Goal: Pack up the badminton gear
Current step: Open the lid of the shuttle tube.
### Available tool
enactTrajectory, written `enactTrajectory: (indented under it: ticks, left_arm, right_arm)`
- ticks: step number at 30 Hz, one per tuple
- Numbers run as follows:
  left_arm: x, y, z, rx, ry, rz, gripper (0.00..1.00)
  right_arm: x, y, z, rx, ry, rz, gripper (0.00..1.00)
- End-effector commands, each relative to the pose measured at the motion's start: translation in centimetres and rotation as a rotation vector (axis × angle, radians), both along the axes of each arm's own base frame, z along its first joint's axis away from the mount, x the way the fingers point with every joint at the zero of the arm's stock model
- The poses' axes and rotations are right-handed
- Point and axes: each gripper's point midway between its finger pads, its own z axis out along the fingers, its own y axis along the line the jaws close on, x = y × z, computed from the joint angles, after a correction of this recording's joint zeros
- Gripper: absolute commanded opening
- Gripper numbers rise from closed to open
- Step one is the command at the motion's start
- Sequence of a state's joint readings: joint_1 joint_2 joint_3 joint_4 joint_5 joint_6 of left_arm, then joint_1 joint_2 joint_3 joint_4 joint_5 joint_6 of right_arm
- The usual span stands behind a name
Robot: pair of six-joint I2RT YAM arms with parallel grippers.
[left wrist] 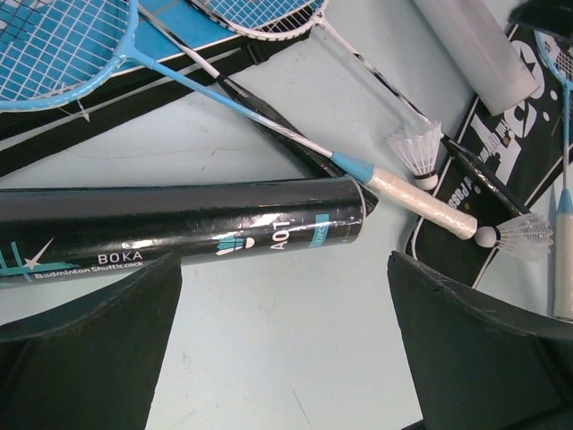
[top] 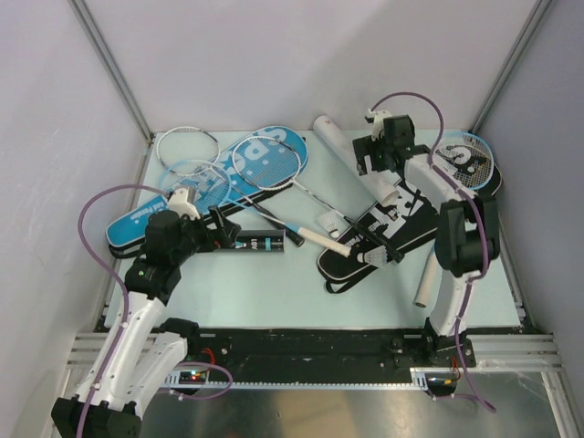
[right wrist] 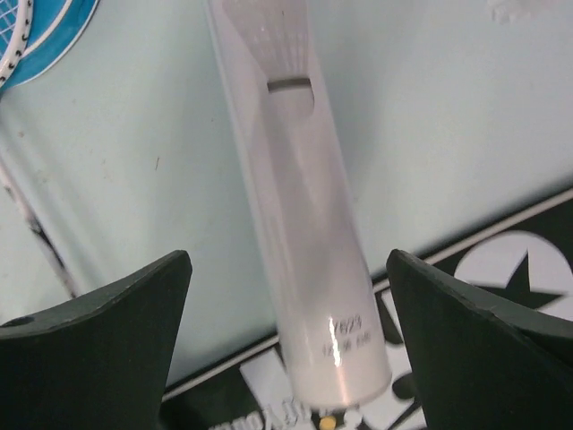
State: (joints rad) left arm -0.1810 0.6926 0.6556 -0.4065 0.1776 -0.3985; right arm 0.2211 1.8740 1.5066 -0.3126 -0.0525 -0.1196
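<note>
My left gripper (top: 224, 234) (left wrist: 285, 331) is open above bare table, just short of a black shuttle tube (top: 260, 244) (left wrist: 179, 224) lying crosswise. Past the tube lie crossed rackets (left wrist: 54, 45) on a blue cover (top: 205, 182), and two white shuttlecocks (left wrist: 416, 148) (left wrist: 524, 235). My right gripper (top: 374, 157) (right wrist: 286, 340) is open over a white tube (top: 339, 151) (right wrist: 304, 224). One finger stands on each side of the tube's near end, neither touching it. A shuttlecock (right wrist: 273, 45) is printed on the tube. The tube's near end rests on a black cover (top: 392, 228) (right wrist: 501, 269).
Another racket (top: 470, 164) lies on the black cover at the far right, its white grip (top: 427, 281) reaching towards the front edge. Grey walls close in the table on three sides. The arm bases stand at the near edge.
</note>
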Motion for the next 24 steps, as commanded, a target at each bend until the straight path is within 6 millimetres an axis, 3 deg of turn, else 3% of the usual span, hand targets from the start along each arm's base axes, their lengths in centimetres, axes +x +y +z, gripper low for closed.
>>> enactTrajectory:
  ticks: [1, 6, 12, 19, 24]
  left_arm:
    - [0.1, -0.5, 1.3, 0.027, -0.058, -0.06, 0.99]
    - [0.3, -0.3, 1.3, 0.034, -0.057, -0.044, 0.99]
    - [0.5, 0.0, 0.9, 0.045, -0.043, -0.029, 0.98]
    - [0.6, 0.3, 1.2, 0.045, -0.051, -0.023, 0.96]
    - [0.6, 0.3, 1.1, 0.041, -0.049, -0.021, 0.94]
  right_arm:
    - [2.8, 0.1, -1.3, -0.057, 0.033, 0.082, 0.97]
    - [3.9, -0.3, -4.9, -0.113, 0.119, 0.11, 0.97]
    - [4.4, -0.8, -7.5, -0.101, 0.193, 0.109, 0.94]
    - [4.3, -0.1, -8.1, -0.024, 0.21, 0.146, 0.81]
    - [4.7, 0.0, -5.4, 0.006, 0.153, 0.134, 0.58]
